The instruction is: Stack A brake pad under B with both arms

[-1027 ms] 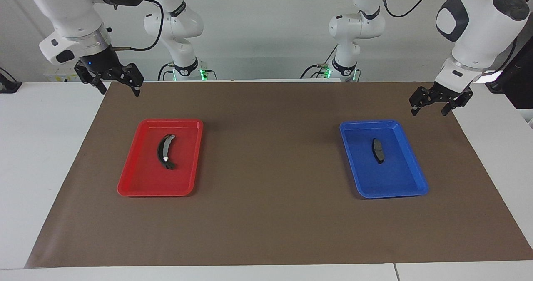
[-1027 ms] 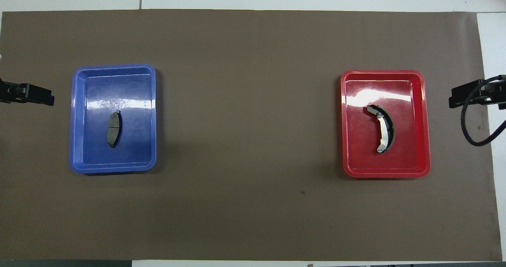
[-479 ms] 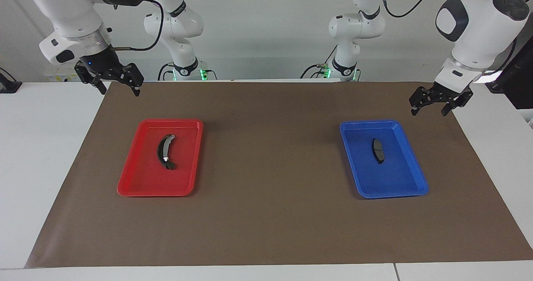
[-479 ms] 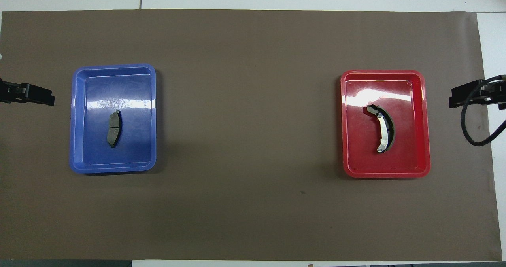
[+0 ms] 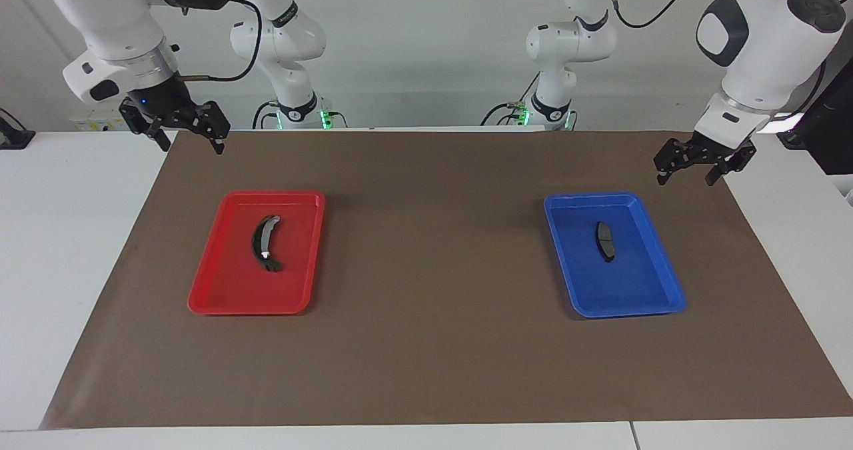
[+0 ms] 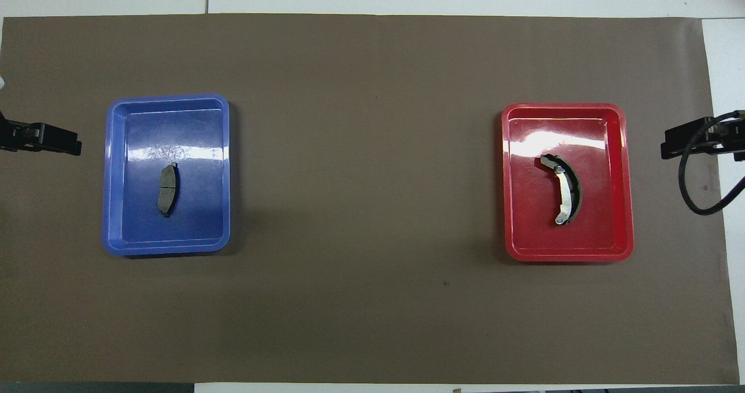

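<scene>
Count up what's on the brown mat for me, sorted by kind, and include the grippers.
Trays: 2, a red tray and a blue tray
Brake parts: 2, the short dark brake pad in the blue tray and the crescent brake shoe in the red tray
Grippers: 2, the left gripper and the right gripper, both open and raised
Total: 6

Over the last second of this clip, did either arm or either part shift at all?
Hardly. The left pincer crept a touch toward the blue tray; it is open, over the mat's edge. Nothing was gripped or released. The right pincer hangs open where it was. The pad lies in the blue tray and the shoe in the red tray, unmoved.
</scene>
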